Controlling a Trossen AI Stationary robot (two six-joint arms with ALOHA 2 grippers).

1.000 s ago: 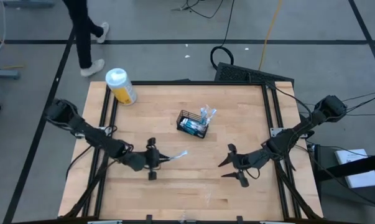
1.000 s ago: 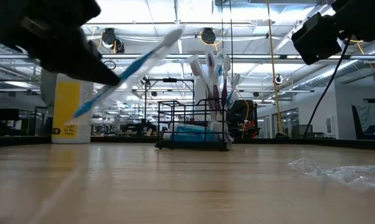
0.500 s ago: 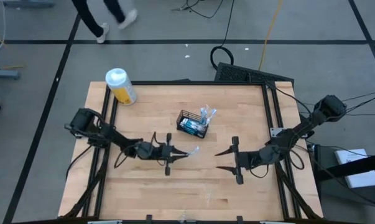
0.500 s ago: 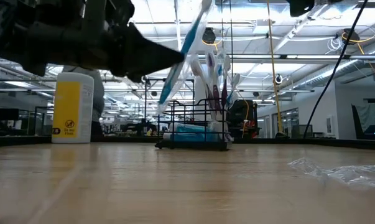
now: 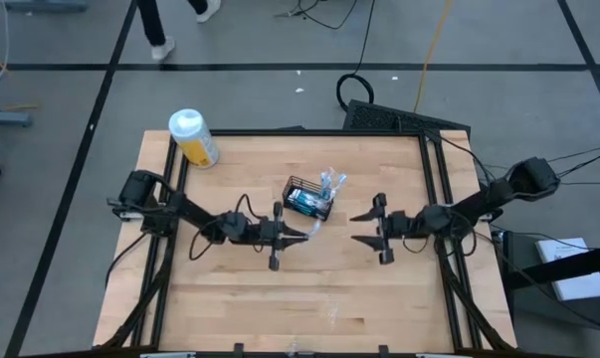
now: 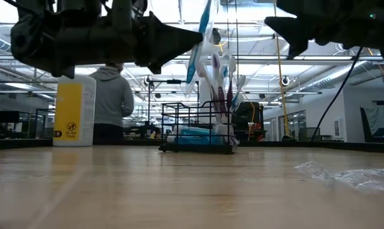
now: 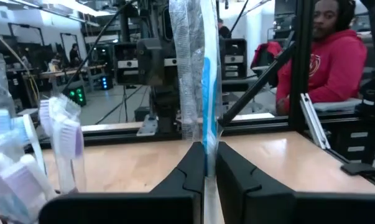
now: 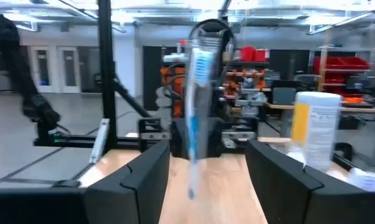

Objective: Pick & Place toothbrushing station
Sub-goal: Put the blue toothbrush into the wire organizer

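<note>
My left arm reaches across well above the table (image 5: pixel 230 298), stretched out nearly flat from its base toward the basket (image 5: pixel 308 200), which sits just behind the table's middle. My left gripper (image 5: pixel 292 234) hangs in the air just in front of the basket, fingers (image 7: pixel 190 171) pinched tight on a wrapped toothbrush (image 5: pixel 310 232). The brush sticks out past the fingertips and tilts upward; seen from table height its head (image 6: pixel 202 28) rises steeply above the basket's rim, and from my left wrist it stands almost straight up between the two fingers, a blue stripe down its handle under clear wrapping. Its tip is up in the air, well above the basket's rim. The basket already holds several upright brushes (image 6: pixel 222 79) at one end and a teal tube (image 6: pixel 195 135) lying along its bottom. My right arm comes in from the other side, bent at the elbow and also held well above the table, with my right gripper (image 5: pixel 364 227) off to the basket's front right, well apart from it, fingers spread wide and holding nothing. It points straight at the left gripper and the brush. A yellow bottle (image 5: pixel 193 138) stands at the far left corner, well away from the basket. A scrap of clear wrapper (image 5: pixel 337 311) lies near the table's front edge.
</note>
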